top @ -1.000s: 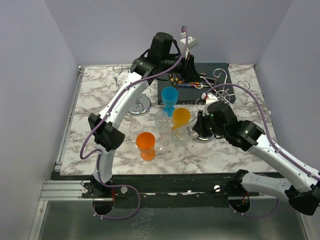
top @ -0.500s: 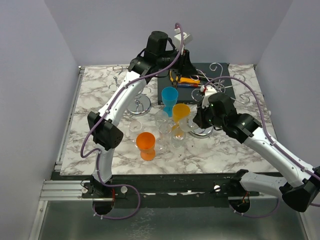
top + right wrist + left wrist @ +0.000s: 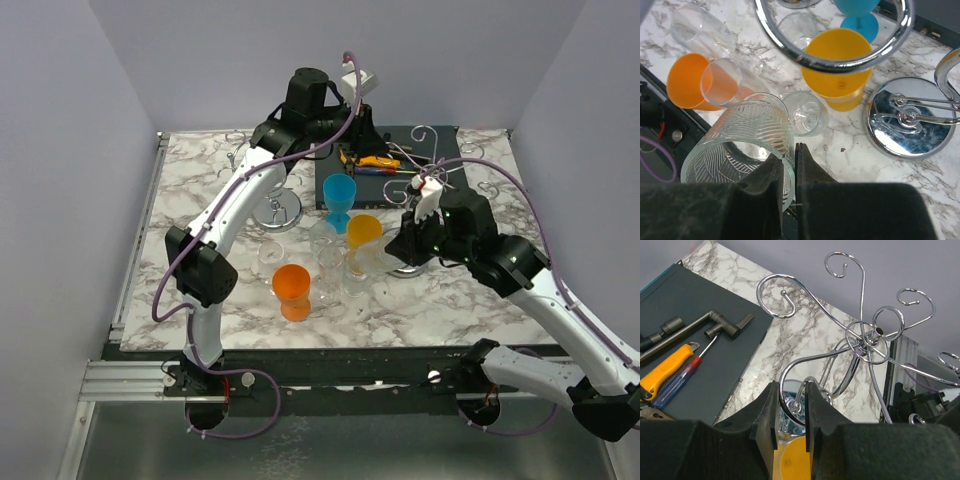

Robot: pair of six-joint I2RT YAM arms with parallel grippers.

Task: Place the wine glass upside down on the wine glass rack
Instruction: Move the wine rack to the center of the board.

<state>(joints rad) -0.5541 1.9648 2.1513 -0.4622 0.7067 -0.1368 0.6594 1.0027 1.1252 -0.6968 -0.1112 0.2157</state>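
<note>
Hovering over the far tool tray (image 3: 695,330), the left gripper (image 3: 790,412) keeps its jaws a narrow slit apart, holding a wire of the chrome rack. The right gripper (image 3: 788,162) pinches the rim of the ribbed clear wine glass (image 3: 745,135), tilted, just left of the chrome rack (image 3: 907,117).

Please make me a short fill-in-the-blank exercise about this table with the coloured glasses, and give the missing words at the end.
1. The clear ribbed glass is pinched by the ___ gripper.
2. Counted from the arm bases, the nearest coloured glass is ___.
3. The farthest coloured glass is ___.

Missing words: right; orange; blue.
</note>
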